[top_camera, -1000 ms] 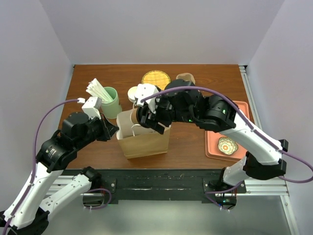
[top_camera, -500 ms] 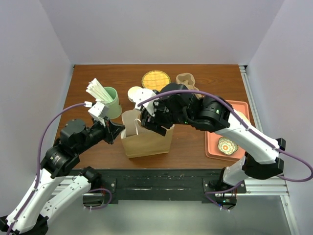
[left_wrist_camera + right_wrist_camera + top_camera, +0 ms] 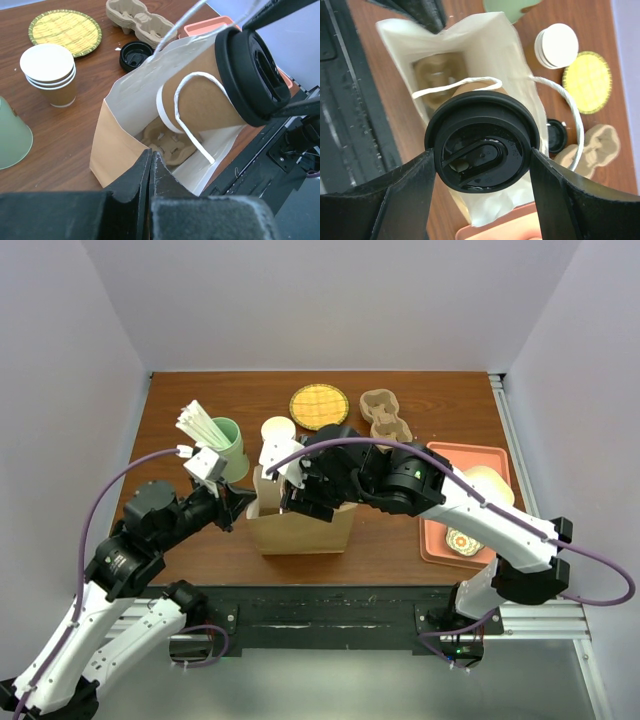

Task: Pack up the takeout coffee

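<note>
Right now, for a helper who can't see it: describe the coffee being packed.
Find the brown bag at the middle of the table's front edge. The coffee is the kraft cup tilted into its mouth, held by the right claw. Unlike the white-topped cup stack behind, it has a black lid.

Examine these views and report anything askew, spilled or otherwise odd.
The takeout coffee, gripped by the right pincer, leans steeply at the paper bag mouth, and the bag's white handle loops across it, which might snag. Nothing looks spilled.
</note>
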`<act>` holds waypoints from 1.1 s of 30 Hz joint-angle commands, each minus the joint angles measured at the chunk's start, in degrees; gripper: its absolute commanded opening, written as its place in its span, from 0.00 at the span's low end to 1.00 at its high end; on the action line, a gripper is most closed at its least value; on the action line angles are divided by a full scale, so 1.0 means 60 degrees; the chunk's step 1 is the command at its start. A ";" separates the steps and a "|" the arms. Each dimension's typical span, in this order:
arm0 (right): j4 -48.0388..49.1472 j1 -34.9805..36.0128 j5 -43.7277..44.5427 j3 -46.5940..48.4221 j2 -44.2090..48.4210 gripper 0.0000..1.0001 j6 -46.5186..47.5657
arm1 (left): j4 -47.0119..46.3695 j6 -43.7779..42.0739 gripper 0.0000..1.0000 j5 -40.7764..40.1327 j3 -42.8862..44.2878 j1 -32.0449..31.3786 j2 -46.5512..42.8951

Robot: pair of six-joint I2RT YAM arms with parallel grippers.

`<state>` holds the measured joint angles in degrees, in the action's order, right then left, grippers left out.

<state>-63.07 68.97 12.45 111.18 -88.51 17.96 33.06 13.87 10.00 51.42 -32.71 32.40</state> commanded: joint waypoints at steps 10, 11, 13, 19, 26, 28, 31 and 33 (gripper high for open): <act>0.0623 -0.0288 0.1456 -0.0745 0.0981 0.47 0.0333 | 0.0129 0.0017 0.01 -0.1036 0.0688 -0.0012 0.0531; 0.0682 -0.0332 0.1470 -0.0790 0.1040 0.47 0.0318 | 0.0246 0.0177 0.06 -0.1240 0.0717 -0.0012 0.0518; 0.0755 -0.0537 0.1398 -0.0819 0.1099 0.47 0.0260 | 0.0320 0.0252 0.11 -0.1315 0.0791 0.0002 0.0503; 0.0711 -0.0904 0.0987 -0.0994 0.0924 0.47 0.0317 | 0.0378 0.0296 0.30 -0.1884 0.0937 -0.0012 0.0561; 0.1019 -0.1007 0.0417 -0.0820 0.0660 0.47 0.0450 | 0.0948 0.0705 0.46 -0.2164 0.1186 -0.0012 0.1190; 0.1077 -0.1007 0.0212 -0.0630 0.0470 0.47 0.0464 | 0.1110 0.0954 0.47 -0.2281 0.1303 0.0002 0.1439; 0.1107 -0.0977 0.0006 -0.0541 0.0294 0.47 0.0435 | 0.1433 0.1174 0.48 -0.2253 0.1493 -0.0012 0.1645; 0.1136 -0.0992 -0.0053 -0.0555 0.0279 0.47 0.0435 | 0.1565 0.1350 0.48 -0.2369 0.1596 -0.0012 0.1689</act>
<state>-58.57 63.00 13.82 105.16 -86.63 19.18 40.66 18.85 -2.48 57.67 -32.71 41.93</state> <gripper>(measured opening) 0.722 0.476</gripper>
